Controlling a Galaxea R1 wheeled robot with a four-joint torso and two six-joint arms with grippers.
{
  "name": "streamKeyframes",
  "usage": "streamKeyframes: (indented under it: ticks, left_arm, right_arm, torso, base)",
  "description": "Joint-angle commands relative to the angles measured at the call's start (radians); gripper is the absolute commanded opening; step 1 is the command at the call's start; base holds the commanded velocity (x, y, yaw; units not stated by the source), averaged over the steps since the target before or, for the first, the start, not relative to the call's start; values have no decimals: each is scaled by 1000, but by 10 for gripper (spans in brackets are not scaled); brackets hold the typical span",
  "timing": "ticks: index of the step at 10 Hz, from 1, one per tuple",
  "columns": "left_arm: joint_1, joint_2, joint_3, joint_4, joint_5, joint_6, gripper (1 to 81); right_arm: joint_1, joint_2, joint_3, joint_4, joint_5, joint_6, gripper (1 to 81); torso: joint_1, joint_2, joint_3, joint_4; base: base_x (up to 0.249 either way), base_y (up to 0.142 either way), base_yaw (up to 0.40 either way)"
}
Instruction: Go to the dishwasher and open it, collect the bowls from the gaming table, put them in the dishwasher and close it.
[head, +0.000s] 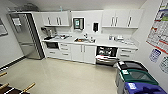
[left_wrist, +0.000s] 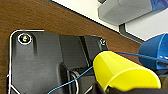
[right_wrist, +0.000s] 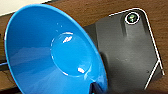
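Observation:
The dishwasher (head: 107, 54) stands open under the counter at the right of the kitchen row, its door folded down and a rack showing in the dark inside. A corner of the gaming table (head: 10, 90) with wooden rod handles pokes in at the near left. In the left wrist view a yellow bowl (left_wrist: 120, 71) tilts close to the camera, with my left gripper (left_wrist: 117, 89) shut on its rim. A blue bowl (right_wrist: 50, 52) looms large in the right wrist view, my right gripper (right_wrist: 96, 89) shut on its edge. The blue bowl (left_wrist: 153, 53) also shows beside the yellow one.
Pale floor (head: 65, 75) stretches between me and the cabinets. Three bins (head: 136, 77) with dark, green and blue lids line the right wall. A steel fridge (head: 26, 35) stands at the left. The counter (head: 100, 41) carries a sink and small items.

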Motion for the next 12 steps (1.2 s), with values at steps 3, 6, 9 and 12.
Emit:
streamKeyframes:
  ticks: [3, 6, 9, 12]
  left_arm:
    - [-34, -25, 7, 10, 17, 0, 10]
    - [-34, -25, 7, 10, 17, 0, 10]
    - [-34, -25, 7, 10, 17, 0, 10]
    - [-34, -25, 7, 10, 17, 0, 10]
  right_arm:
    - [23, 8, 20, -37, -41, -15, 10]
    - [22, 8, 20, -37, -41, -15, 10]
    - [23, 8, 20, -37, -41, -15, 10]
    - [23, 8, 20, -37, -41, -15, 10]
  torso:
    - [0, 0, 0, 0]
    - [0, 0, 0, 0]
    - [0, 0, 0, 0]
    - [1, 0, 0, 0]
  base:
    - [160, 0, 0]
    - [159, 0, 0]
    - [154, 0, 0]
    - [103, 0, 0]
